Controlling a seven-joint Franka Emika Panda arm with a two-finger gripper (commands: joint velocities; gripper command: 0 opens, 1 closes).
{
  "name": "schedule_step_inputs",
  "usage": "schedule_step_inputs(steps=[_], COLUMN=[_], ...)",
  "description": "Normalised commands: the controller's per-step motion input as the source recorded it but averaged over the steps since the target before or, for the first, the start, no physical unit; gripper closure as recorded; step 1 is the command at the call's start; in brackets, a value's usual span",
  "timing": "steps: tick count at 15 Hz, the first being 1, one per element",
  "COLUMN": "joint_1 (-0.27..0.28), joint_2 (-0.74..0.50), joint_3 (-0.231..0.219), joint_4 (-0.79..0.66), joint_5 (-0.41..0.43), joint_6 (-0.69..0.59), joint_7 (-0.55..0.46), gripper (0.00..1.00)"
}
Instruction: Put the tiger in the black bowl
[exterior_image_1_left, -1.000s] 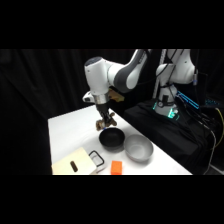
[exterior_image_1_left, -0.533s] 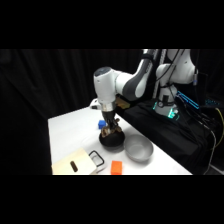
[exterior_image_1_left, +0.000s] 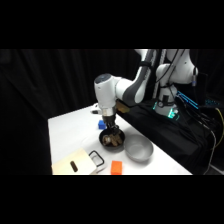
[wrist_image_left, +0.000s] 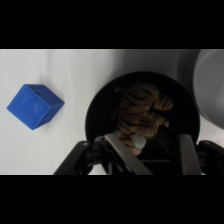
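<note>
- Tiger (wrist_image_left: 142, 116) is lying inside black bowl (wrist_image_left: 100, 112).
- Hand (wrist_image_left: 150, 150) is hovering just above it, fingers spread, gripping nothing.
- Blue cube (wrist_image_left: 35, 106) is sitting on desk (wrist_image_left: 70, 70) beside bowl.

The hand (exterior_image_1_left: 111, 131) now hangs lower over the black bowl (exterior_image_1_left: 104, 141), and the tiger (wrist_image_left: 141, 115) lies inside it; the blue cube (exterior_image_1_left: 101, 124) shows at the hand's 10 o'clock.

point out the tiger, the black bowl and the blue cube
tiger (wrist_image_left: 142, 116), wrist view, on its striped back
black bowl (wrist_image_left: 100, 112), wrist view, on its inner wall left of the toy
blue cube (wrist_image_left: 35, 105), wrist view, on its top face
</note>
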Motion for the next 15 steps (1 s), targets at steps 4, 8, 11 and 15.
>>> schedule_step_inputs(steps=[4,8,11,15], joint_1=[0.042,0.034,0.022,-0.004], joint_2=[-0.22,-0.34,-0.37,-0.24], joint_3=[-0.012,0.010,0.045,0.054], joint_4=[0.02,0.06,0.12,0.20], joint_5=[-0.106,-0.085,-0.052,0.025], joint_6=[-0.18,-0.42,-0.51,-0.40], joint_7=[0.01,0.00,-0.01,-0.05], gripper=[0.00,0.00,0.00,0.00])
